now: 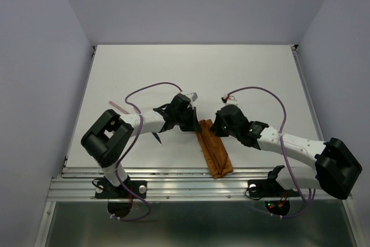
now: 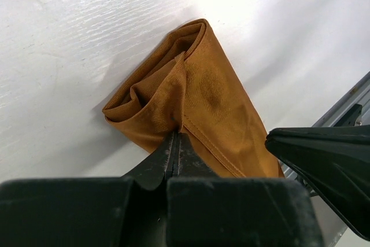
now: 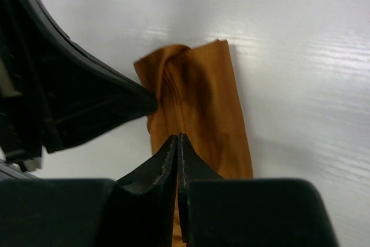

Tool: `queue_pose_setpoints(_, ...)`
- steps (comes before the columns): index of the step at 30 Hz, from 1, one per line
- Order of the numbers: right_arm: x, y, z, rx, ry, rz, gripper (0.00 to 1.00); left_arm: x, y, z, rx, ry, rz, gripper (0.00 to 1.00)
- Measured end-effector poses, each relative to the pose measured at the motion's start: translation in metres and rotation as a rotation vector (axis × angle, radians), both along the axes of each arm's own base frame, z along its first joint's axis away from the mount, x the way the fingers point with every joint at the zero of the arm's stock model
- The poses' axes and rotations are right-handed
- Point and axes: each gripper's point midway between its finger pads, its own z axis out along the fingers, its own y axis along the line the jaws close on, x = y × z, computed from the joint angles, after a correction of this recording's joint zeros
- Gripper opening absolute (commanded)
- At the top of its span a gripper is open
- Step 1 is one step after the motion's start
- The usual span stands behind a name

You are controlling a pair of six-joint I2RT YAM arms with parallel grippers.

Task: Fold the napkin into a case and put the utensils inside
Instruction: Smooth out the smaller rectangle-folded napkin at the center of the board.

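We see pale walls (image 1: pixel 34 56) closing in a white desk (image 1: pixel 231 67) on three sides, with a metal rail (image 1: pixel 191 182) along its near edge. Both arms reach inward from their bases and meet near the middle of the desk. The left arm (image 1: pixel 144 121) lies low and stretches to the right, and the right arm (image 1: pixel 289 143) stretches to the left. A purple cable (image 1: pixel 151 88) loops over each.

Between them lies the case (image 1: pixel 215 154), a slim rust-orange strip of folded cloth. Its near end is by the rail and its far end lies under the two grippers (that far end is open, and the layers bunch there).

The left gripper (image 2: pixel 174 143) has its jaws pressed together on a raised pucker of cloth at the open end, pinching the case. The right gripper (image 3: pixel 177 140) stands over the same end from the other side, its jaws all but together with only a hairline between them. Its tips are at the cloth, yet we cannot tell whether any of it is caught. The two sets of tips are just beside each other.
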Motion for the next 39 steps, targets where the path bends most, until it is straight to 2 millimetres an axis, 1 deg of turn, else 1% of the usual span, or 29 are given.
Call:
queue_pose_setpoints(4,-0.013,-0.012,-0.009,-0.061,0.042,0.014,0.15,0.001,-0.001,0.001,-0.006,-0.002,-0.002,0.0)
queue_pose_setpoints(5,-0.017,-0.014,-0.01,-0.072,0.048,0.023,0.18,0.0,-0.001,0.002,-0.007,-0.002,-0.003,0.0)
queue_pose_setpoints(7,-0.024,-0.014,-0.011,-0.092,0.053,0.045,0.2,0.0,-0.002,0.002,-0.008,-0.001,-0.004,0.0)
queue_pose_setpoints(9,-0.032,-0.013,-0.013,-0.115,0.058,0.069,0.22,0.0,-0.002,0.002,-0.008,0.001,-0.005,0.0)
queue_pose_setpoints(12,-0.043,-0.012,-0.021,-0.16,0.072,0.104,0.29,-0.001,-0.002,0.002,-0.011,0.002,-0.008,0.0)
queue_pose_setpoints(15,-0.051,-0.006,-0.031,-0.223,0.085,0.148,0.39,0.0,-0.004,0.004,-0.016,0.001,-0.011,0.0)
queue_pose_setpoints(20,-0.061,0.005,-0.046,-0.307,0.092,0.208,0.42,0.001,-0.005,0.007,-0.022,-0.002,-0.014,0.0)
queue_pose_setpoints(23,-0.065,0.006,-0.053,-0.34,0.094,0.226,0.41,0.001,-0.005,0.006,-0.022,-0.001,-0.014,0.0)
queue_pose_setpoints(31,-0.062,-0.003,-0.057,-0.411,0.079,0.199,0.38,0.0,-0.005,0.002,-0.014,0.008,-0.014,0.0)
queue_pose_setpoints(34,-0.063,-0.003,-0.061,-0.427,0.082,0.203,0.33,0.0,-0.005,0.002,-0.014,0.009,-0.015,0.0)
queue_pose_setpoints(37,-0.064,-0.003,-0.063,-0.437,0.083,0.207,0.22,0.0,-0.005,0.002,-0.014,0.009,-0.015,0.0)
queue_pose_setpoints(38,-0.065,-0.003,-0.063,-0.438,0.083,0.208,0.14,0.0,-0.005,0.002,-0.015,0.01,-0.016,0.0)
queue_pose_setpoints(39,-0.065,-0.002,-0.063,-0.439,0.081,0.21,0.1,-0.001,-0.005,0.002,-0.015,0.01,-0.017,0.0)
